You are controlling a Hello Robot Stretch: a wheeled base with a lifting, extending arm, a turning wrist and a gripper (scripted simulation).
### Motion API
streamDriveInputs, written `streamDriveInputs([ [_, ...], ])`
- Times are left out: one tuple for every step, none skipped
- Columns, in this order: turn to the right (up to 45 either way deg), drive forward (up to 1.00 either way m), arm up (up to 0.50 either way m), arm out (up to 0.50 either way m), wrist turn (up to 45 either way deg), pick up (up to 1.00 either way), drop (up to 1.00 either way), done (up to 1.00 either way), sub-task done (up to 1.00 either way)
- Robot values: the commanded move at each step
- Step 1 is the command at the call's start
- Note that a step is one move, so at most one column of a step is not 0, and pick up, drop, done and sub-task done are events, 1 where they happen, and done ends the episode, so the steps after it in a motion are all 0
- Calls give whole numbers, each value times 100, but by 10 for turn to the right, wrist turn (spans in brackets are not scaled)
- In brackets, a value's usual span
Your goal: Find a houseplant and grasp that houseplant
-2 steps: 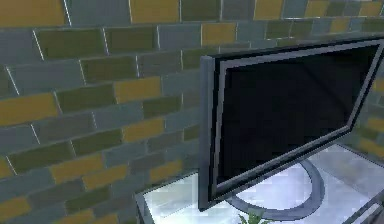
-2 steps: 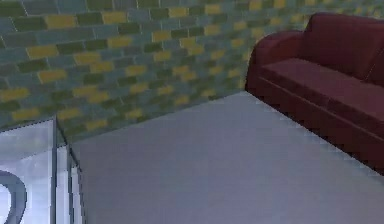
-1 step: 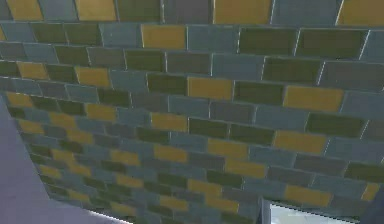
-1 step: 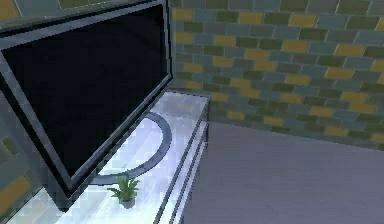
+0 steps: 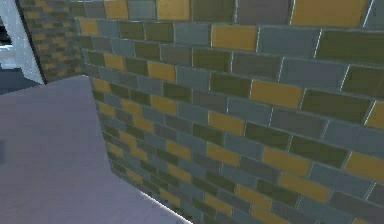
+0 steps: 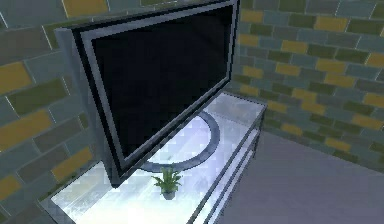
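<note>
- Houseplant: small, with thin green leaves in a little pale pot. Upright on the top of the TV stand in the arm side view, low in the picture and just left of the middle. Just in front of the television's base, near the stand's nearer edge.
- Television: large flat screen, dark and blank, in a grey frame. Mounted on a curved grey base and turned at an angle across the stand.
- TV stand: low, pale and glossy, with a shelf below the top. Set against the brick walls in a corner.
- Brick wall: rows of grey, olive and yellow bricks. Spread over most of the forward view and close ahead. Same brickwork behind the television in the arm side view.
- Floor: plain grey-violet, at the forward view's lower left. Seen again at the arm side view's lower right.
- White frame: an upright pale strip at the forward view's upper left edge, beside a farther stretch of brick.
- Gripper jaws: how they stand cannot be told.
</note>
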Motion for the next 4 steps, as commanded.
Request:
streamDriveInputs([
  [0, 0, 50, 0, 0, 0, 0, 0, 0],
  [0, 0, 18, 0, 0, 0, 0, 0, 0],
  [0, 0, 0, 22, 0, 0, 0, 0, 0],
  [0, 0, 0, 0, 450, 0, 0, 0, 0],
])
